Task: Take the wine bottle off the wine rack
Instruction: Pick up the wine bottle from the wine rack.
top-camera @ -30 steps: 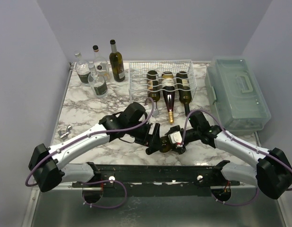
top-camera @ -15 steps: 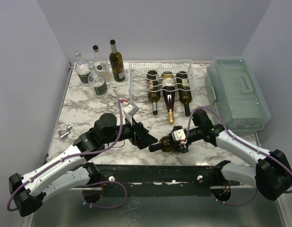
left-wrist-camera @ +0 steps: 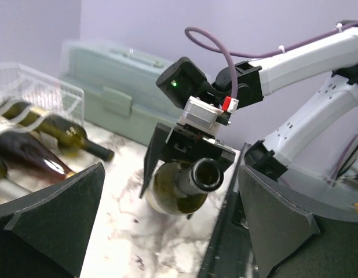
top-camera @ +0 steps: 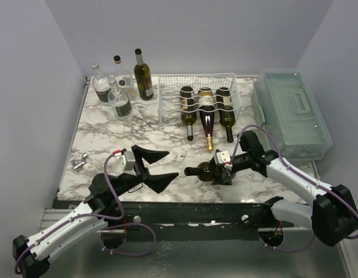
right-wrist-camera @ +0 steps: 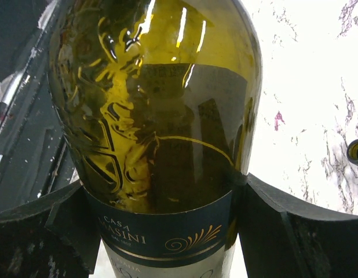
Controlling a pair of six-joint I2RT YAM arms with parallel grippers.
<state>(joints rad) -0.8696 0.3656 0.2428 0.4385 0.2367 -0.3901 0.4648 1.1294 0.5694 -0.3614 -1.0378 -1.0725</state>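
My right end effector is clenched around the body of a dark green glass wine bottle. One finger lies on each side of its dark blue label. The bottle is held on its side near the near edge of the white marble-patterned tabletop, right of centre. Its open mouth points toward the left edge. The glass does not touch the tabletop. My left end effector is spread wide and holds nothing. It sits near the near edge, left of centre, just beside the bottle's mouth but apart from it. The white wire-grid wine rack stands at the far edge, well apart from the held bottle. Three dark bottles lie in its cradles with their necks toward the near edge.
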